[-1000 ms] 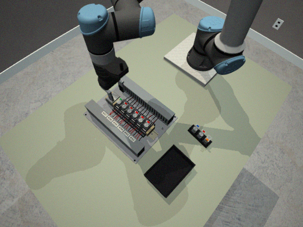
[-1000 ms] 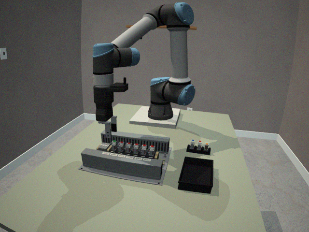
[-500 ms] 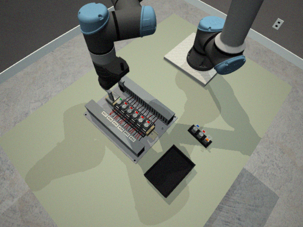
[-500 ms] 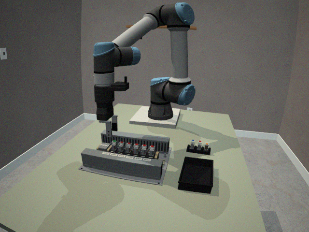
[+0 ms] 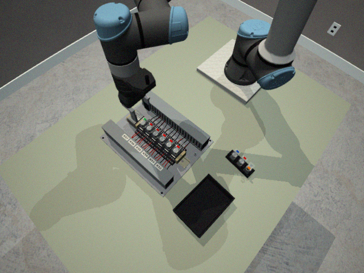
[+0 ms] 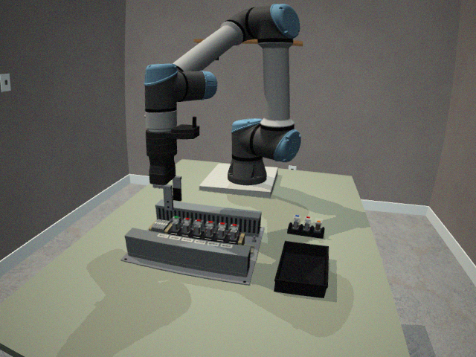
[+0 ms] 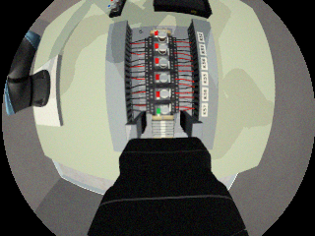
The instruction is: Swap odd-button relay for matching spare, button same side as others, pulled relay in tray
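A row of relays sits in sockets on the grey panel. The relay at the row's end has a green button; the others have red buttons. The green-button relay also shows in the exterior view and in the wrist view. My gripper is open and empty, hovering a little above that end of the row; it also shows in the exterior view. A black holder carries three spares with blue, red and orange buttons. The black tray lies empty.
Two grey wire ducts flank the relay row, standing higher than the sockets. Red and black wires run from the sockets to the ducts. The arm's base stands on a white plate at the back.
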Robot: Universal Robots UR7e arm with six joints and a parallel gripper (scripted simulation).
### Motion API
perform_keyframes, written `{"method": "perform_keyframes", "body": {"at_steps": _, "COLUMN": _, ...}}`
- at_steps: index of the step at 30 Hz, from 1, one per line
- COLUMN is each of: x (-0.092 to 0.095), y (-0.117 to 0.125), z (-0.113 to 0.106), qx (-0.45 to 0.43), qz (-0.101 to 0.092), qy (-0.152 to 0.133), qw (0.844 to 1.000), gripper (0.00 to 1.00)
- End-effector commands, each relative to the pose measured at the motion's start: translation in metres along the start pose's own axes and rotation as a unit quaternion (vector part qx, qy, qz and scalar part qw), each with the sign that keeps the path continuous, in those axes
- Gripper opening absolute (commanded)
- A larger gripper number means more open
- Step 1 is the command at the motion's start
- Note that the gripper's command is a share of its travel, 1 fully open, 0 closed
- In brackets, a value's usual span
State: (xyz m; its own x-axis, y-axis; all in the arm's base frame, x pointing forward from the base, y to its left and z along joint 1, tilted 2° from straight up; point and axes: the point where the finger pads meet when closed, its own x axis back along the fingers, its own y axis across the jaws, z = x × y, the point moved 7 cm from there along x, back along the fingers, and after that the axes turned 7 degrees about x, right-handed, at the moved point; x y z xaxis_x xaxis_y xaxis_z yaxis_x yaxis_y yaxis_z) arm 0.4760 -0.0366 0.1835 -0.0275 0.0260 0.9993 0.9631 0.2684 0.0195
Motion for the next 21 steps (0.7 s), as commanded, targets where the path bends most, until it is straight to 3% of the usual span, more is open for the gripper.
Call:
{"method": "perform_keyframes", "body": {"at_steps": 1, "x": 0.002, "y": 0.000, "z": 0.001, "qx": 0.000, "qz": -0.001, "qy": 0.000, "qw": 1.000, "gripper": 1.00}}
{"method": "perform_keyframes", "body": {"at_steps": 12, "x": 0.002, "y": 0.000, "z": 0.001, "qx": 0.000, "qz": -0.001, "qy": 0.000, "qw": 1.000, "gripper": 1.00}}
{"method": "perform_keyframes", "body": {"at_steps": 17, "x": -0.043, "y": 0.001, "z": 0.003, "qx": 0.000, "qz": -0.001, "qy": 0.000, "qw": 1.000, "gripper": 1.00}}
{"method": "perform_keyframes", "body": {"at_steps": 21, "x": -0.043, "y": 0.001, "z": 0.003, "qx": 0.000, "qz": -0.001, "qy": 0.000, "qw": 1.000, "gripper": 1.00}}
